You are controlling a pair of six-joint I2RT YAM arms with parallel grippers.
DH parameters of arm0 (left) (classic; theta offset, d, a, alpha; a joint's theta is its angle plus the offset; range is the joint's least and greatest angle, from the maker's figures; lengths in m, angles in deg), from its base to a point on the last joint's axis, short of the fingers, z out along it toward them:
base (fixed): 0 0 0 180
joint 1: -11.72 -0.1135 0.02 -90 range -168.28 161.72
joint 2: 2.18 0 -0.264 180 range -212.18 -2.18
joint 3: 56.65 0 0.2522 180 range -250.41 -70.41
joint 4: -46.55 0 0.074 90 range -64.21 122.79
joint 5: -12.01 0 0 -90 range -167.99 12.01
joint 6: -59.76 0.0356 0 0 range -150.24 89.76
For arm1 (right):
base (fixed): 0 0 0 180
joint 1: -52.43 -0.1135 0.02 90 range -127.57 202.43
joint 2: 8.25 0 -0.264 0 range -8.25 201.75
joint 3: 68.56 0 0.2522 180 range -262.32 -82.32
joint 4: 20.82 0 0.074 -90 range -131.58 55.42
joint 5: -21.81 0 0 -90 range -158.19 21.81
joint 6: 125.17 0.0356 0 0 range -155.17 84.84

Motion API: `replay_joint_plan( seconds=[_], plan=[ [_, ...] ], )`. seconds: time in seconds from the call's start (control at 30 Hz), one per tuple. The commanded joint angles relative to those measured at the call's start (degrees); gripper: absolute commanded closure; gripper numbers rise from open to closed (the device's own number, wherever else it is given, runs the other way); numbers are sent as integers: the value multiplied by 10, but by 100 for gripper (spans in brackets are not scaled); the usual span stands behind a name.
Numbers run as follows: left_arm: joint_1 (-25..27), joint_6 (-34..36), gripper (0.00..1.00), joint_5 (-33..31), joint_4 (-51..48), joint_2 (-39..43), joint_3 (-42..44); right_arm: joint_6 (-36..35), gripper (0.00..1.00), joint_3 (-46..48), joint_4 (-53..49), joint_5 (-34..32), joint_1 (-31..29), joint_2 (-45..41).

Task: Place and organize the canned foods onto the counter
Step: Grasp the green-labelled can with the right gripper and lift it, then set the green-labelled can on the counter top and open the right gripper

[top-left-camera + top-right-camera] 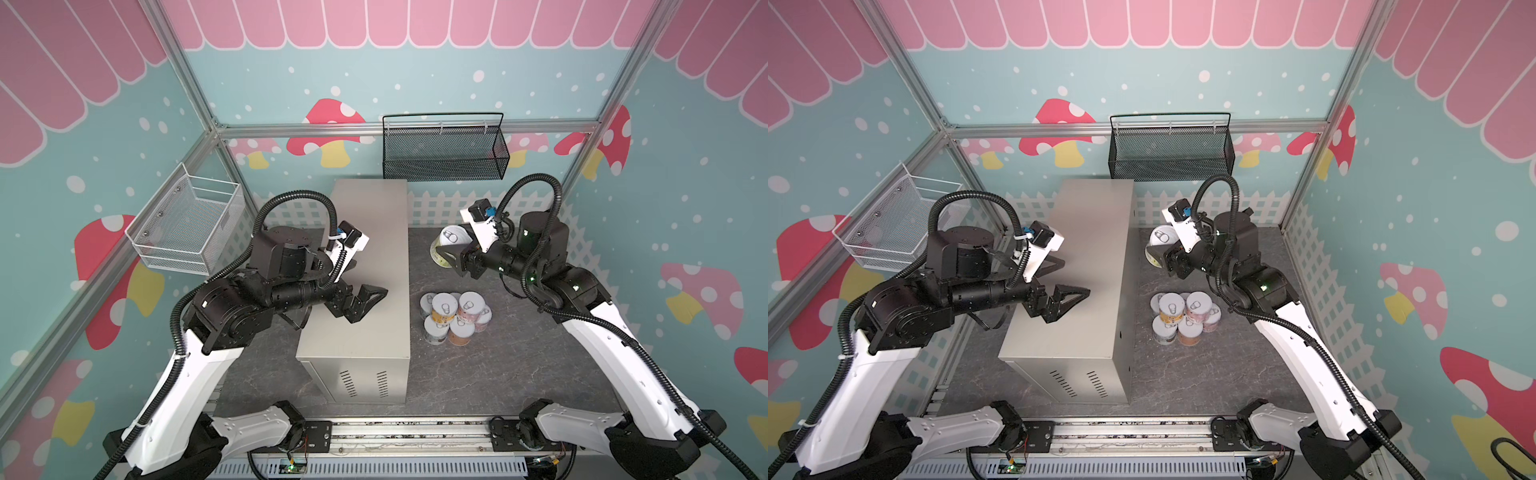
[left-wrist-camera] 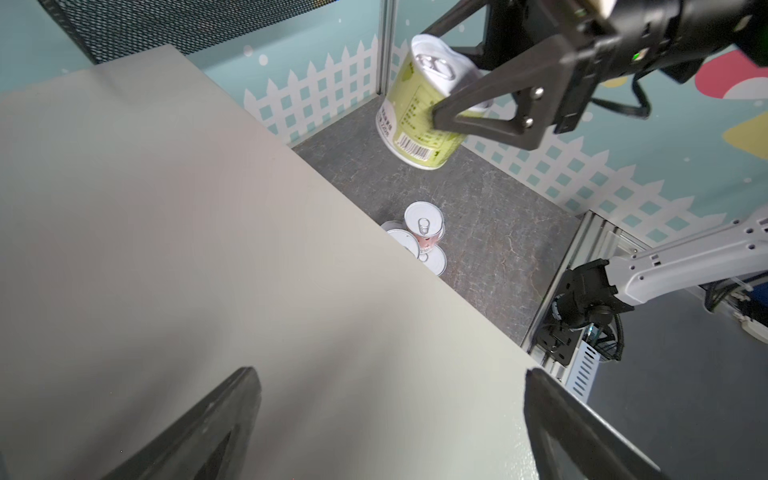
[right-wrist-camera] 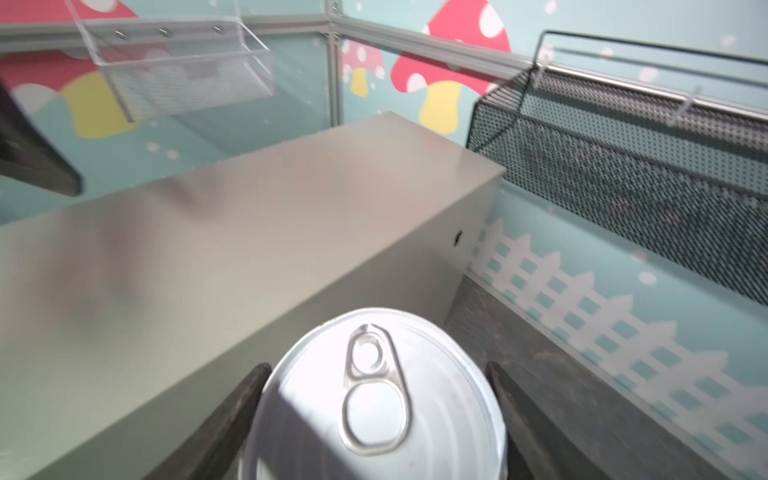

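Right of the counter (image 1: pixel 368 232), above frame centre: right jaws grip 1 green can (image 1: pixel 444 245), tilted, aloft. Left jaws wide, empty, over counter. Judged step: carry; next: level it, lower onto top.

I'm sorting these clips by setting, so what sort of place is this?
Probably a staged play-shop robot cell, not a real store: cartoon mushroom walls, an aluminium frame, and a metal counter beside a pile of cans.
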Motion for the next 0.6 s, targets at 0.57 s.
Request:
replay_joint_plan(
  seconds=[0.57],
  plan=[
    [2, -23, 0, -99, -36, 106, 54, -85, 42, -242, -108, 131, -122, 182]
  ],
)
